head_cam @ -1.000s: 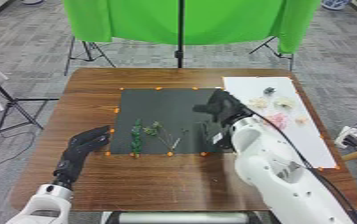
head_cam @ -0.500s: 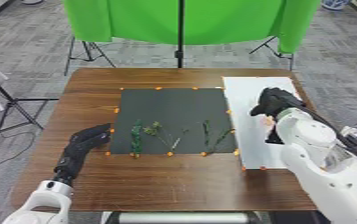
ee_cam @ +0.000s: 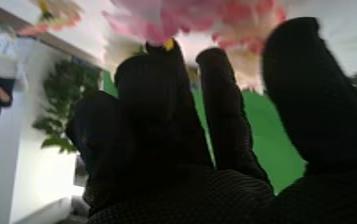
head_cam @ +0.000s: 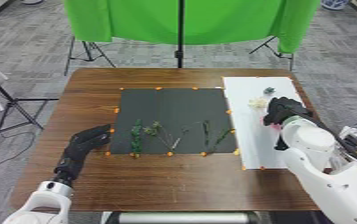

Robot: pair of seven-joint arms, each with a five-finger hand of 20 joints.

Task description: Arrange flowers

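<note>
My right hand point(head_cam: 285, 108) is above the white sheet point(head_cam: 253, 145), partly covering a pink flower point(head_cam: 267, 121). In the right wrist view, the fingers of that hand point(ee_cam: 179, 170) are straight, and pink blossoms point(ee_cam: 161, 17) lie past their tips; whether they touch is unclear. A cream flower point(head_cam: 257, 103) and a small dark flower point(head_cam: 269, 90) rest on the sheet farther back. Several green stems, among them a leafy one point(head_cam: 136, 136) and a thin one point(head_cam: 221, 137), lie on the black mat point(head_cam: 170, 107). My left hand point(head_cam: 87, 138) rests relaxed beside the mat's left edge.
The brown table point(head_cam: 157, 182) extends in front of the mat. Orange markers line the mat and sheet. Behind the table stand a green cloth point(head_cam: 237, 22) and its black stand point(head_cam: 180, 53).
My right hand has moved from over the black mat to the right, onto the white sheet, uncovering stems on the mat. It then shifted slightly right, and the cream flower came into view. The left hand stayed still.
</note>
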